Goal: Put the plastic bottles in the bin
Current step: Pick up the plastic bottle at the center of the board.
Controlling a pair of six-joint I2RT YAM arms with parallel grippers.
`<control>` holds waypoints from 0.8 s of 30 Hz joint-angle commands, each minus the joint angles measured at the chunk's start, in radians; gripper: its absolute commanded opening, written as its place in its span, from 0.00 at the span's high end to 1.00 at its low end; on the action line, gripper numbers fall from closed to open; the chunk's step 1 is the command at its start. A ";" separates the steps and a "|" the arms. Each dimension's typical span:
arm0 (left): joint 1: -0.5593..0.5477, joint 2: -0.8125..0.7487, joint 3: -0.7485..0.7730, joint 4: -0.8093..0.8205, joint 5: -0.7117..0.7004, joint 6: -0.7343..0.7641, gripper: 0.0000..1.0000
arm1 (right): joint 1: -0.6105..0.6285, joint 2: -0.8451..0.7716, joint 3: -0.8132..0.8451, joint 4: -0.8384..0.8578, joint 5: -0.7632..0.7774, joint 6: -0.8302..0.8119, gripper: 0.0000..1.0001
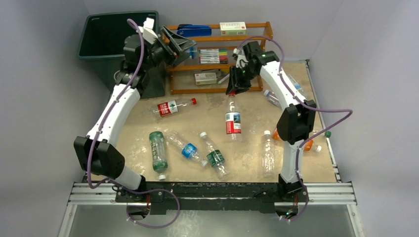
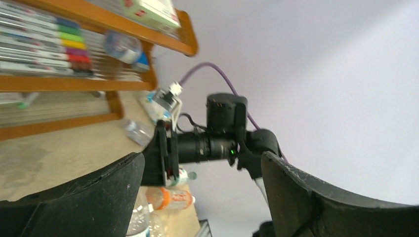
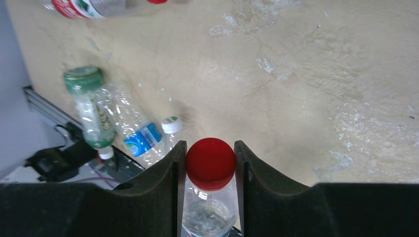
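My right gripper (image 1: 231, 90) (image 3: 210, 160) is shut on the red cap of a clear plastic bottle with a red label (image 1: 233, 122) (image 3: 207, 210). The bottle is at mid-table in front of the rack, and I cannot tell whether its base touches the table. My left gripper (image 1: 185, 48) (image 2: 202, 197) stands open and empty, raised between the dark green bin (image 1: 101, 34) and the rack. Several more plastic bottles lie on the table: a red-labelled one (image 1: 170, 107), a green one (image 1: 158, 150) (image 3: 89, 106), a blue-labelled one (image 1: 187, 149) (image 3: 142, 139), a green-labelled one (image 1: 214, 157) and a clear one (image 1: 267, 153).
The orange-brown wooden rack (image 1: 220, 69) (image 2: 99, 84) with markers and small boxes stands at the back, right of the bin. An orange bottle (image 1: 310, 145) (image 2: 170, 197) and further clear bottles (image 1: 272, 97) lie by the right arm near the table's right edge.
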 commanded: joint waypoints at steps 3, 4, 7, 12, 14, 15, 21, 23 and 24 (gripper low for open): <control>-0.103 0.033 -0.023 0.300 0.111 -0.112 0.12 | -0.068 -0.093 0.057 -0.021 -0.171 0.045 0.76; -0.120 0.044 -0.001 0.277 0.113 -0.082 0.12 | -0.071 -0.096 0.059 -0.022 -0.181 0.045 0.76; -0.167 0.073 0.068 0.102 0.094 0.064 0.12 | -0.076 -0.103 0.048 -0.021 -0.206 0.045 0.76; -0.226 0.111 0.178 -0.272 0.002 0.377 0.12 | -0.095 -0.129 0.024 -0.018 -0.256 0.047 0.76; -0.249 0.113 0.185 -0.339 -0.034 0.438 0.12 | -0.100 -0.141 0.014 -0.011 -0.275 0.054 0.76; -0.262 0.114 0.185 -0.363 -0.049 0.461 0.13 | -0.103 -0.145 0.011 -0.005 -0.280 0.057 0.76; -0.347 0.130 0.215 -0.500 -0.153 0.577 0.13 | -0.112 -0.145 0.018 0.010 -0.332 0.076 0.76; -0.365 0.136 0.220 -0.522 -0.162 0.589 0.13 | -0.114 -0.143 0.021 0.023 -0.351 0.093 0.76; -0.371 0.140 0.221 -0.524 -0.162 0.585 0.13 | -0.114 -0.143 0.024 0.031 -0.360 0.101 0.76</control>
